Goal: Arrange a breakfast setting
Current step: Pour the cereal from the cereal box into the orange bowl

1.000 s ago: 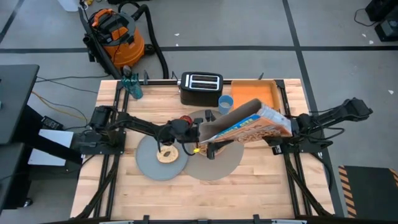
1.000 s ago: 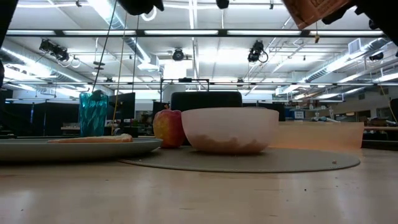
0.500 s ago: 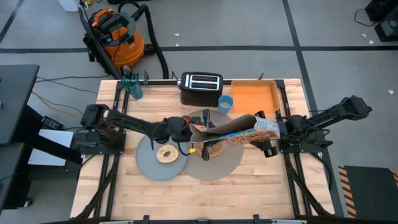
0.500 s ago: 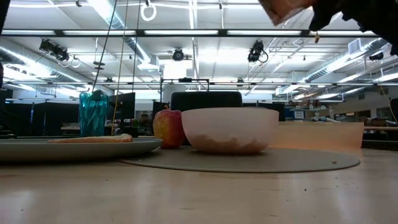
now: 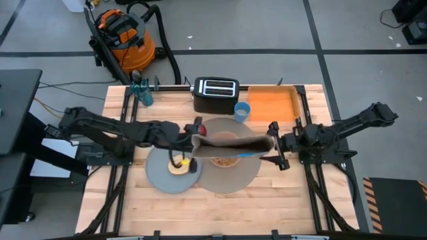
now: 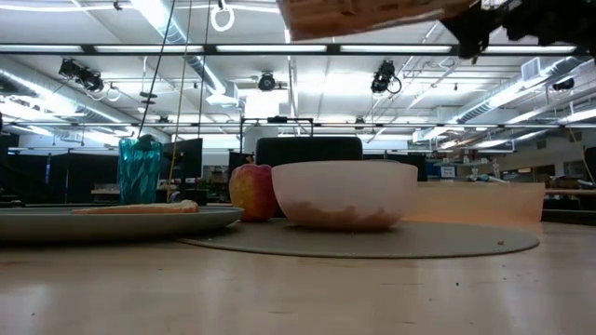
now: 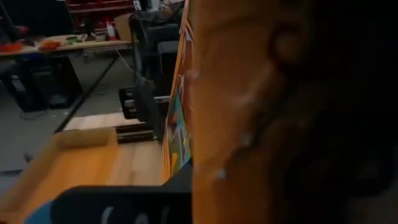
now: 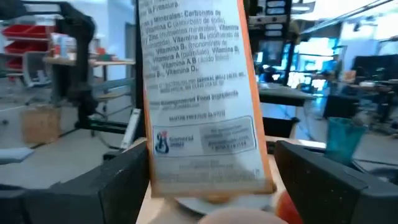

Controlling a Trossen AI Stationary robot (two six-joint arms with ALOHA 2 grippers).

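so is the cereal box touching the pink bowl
Apart. The low view shows the cereal box held high at the picture's top, with clear open space between it and the pink bowl below.

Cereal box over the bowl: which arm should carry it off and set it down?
Left, likely. The left gripper clamps the cereal box by its end, the box between its fingers. The right gripper sits open at the far end, beside bare table.
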